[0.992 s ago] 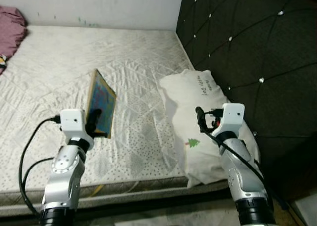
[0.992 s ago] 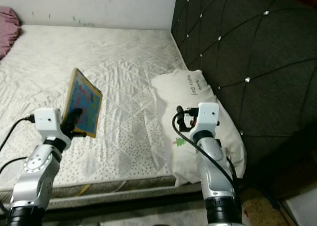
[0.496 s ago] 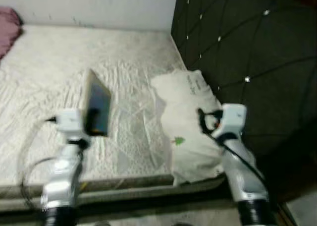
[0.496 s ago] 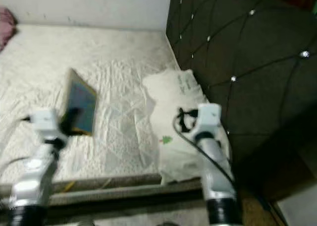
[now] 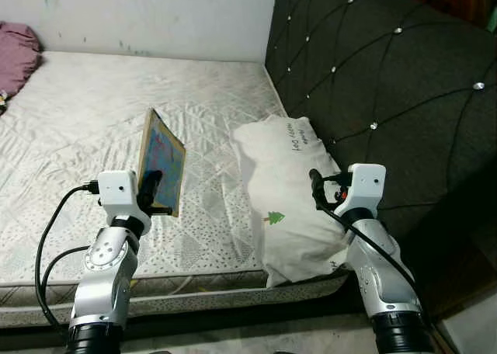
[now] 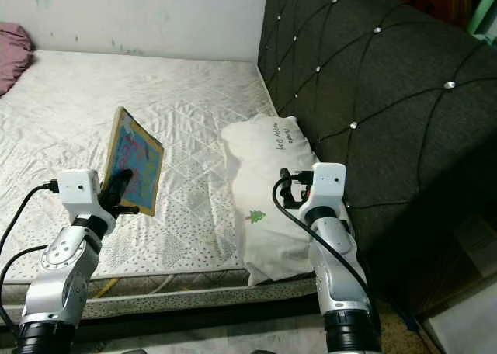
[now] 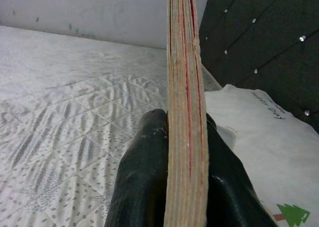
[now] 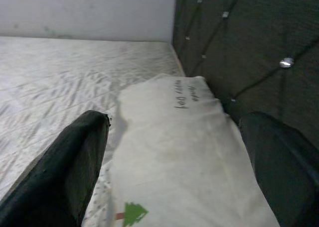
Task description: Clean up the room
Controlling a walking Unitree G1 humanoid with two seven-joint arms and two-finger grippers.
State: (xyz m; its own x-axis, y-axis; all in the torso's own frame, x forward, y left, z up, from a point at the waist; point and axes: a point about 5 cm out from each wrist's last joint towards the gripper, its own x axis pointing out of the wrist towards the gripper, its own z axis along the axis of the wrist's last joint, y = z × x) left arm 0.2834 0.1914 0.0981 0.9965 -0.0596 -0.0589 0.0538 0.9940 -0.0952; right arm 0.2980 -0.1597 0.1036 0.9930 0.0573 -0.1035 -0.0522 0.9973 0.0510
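Left gripper [image 5: 158, 191]: we are clamping its two black fingers [image 7: 144, 187] on the lower edge of the book, one finger on each cover, so the book is riding upright and clear of the bed.
Book [image 5: 161, 160]: we are holding this thin, colourful picture book on edge above the mattress [image 5: 78, 121], in front of the left arm; lifted like this, it is off the bedding and ready to be carried to wherever it belongs.
Right gripper [image 5: 314, 189]: we are keeping its fingers spread wide and empty, hovering well above the pillow; in the right wrist view the two fingers are framing the pillow between them.
Pillow [image 5: 287, 206]: it is lying at the bed's corner, leaning against the dark tufted headboard [image 5: 373, 74], its near end hanging slightly past the mattress edge.
Likely reason for the pose: we are judging that one arm is securing the stray book while the other is staying free beside the pillow, perhaps to straighten it.
Other clutter: a pinkish cloth bundle [image 5: 17, 47] is sitting at the far left of the bed.
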